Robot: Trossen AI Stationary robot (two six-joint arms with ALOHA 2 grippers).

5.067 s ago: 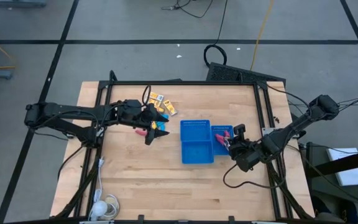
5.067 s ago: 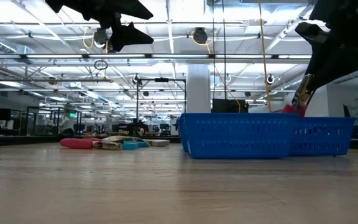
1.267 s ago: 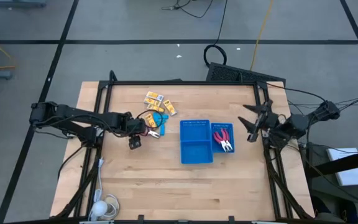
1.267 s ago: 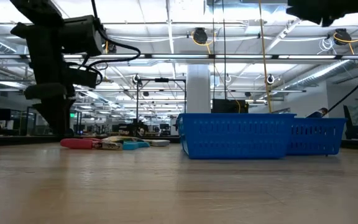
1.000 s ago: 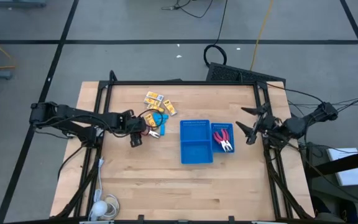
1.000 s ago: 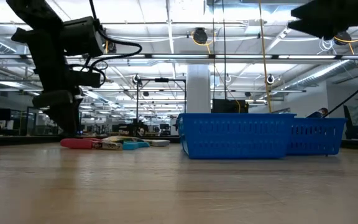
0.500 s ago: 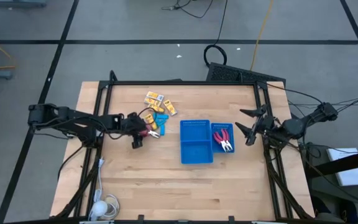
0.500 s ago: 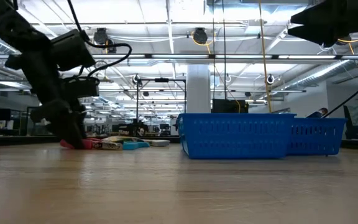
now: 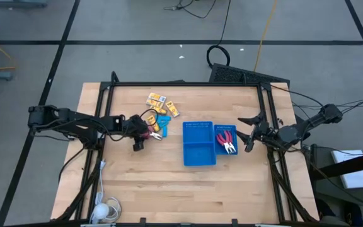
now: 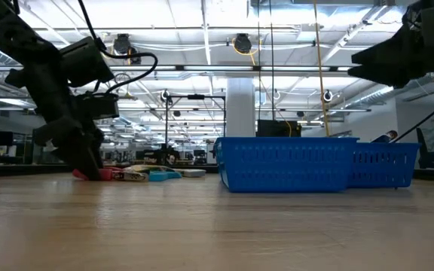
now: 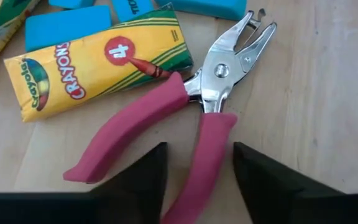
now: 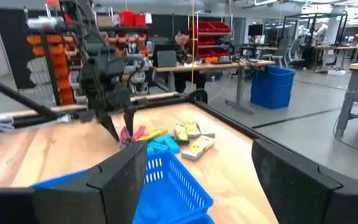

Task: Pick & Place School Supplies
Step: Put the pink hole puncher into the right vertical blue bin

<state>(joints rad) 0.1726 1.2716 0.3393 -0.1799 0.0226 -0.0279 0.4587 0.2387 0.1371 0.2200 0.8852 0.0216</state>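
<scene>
A red-handled tool with metal jaws [image 11: 166, 124] lies flat on the wood beside a yellow crayon packet [image 11: 98, 62] and light-blue pieces [image 11: 67, 28]. My left gripper [image 11: 199, 149] points steeply down at it, open, with one finger on each side of one red handle [image 11: 207, 155] and a sliver of wood showing on both sides. It also shows low over the pile in the high view [image 9: 145, 130]. More yellow packets [image 9: 159, 101] lie farther back. My right gripper [image 9: 251, 132] hangs open in the air just right of the blue tray [image 9: 199, 151], whose small side bin holds red-handled tools [image 9: 225, 140].
A white object with a cord [image 9: 106, 208] lies at the table's near left corner. The black frame rails [image 9: 266, 113] run along the table's sides. Bare wood [image 9: 181, 189] fills the near half of the table. The room beyond holds benches and a person.
My left gripper has come down onto the pile of supplies and tipped more steeply downward, ending low at the red-handled tool. My right gripper has risen somewhat and drifted away from the blue tray, now open.
</scene>
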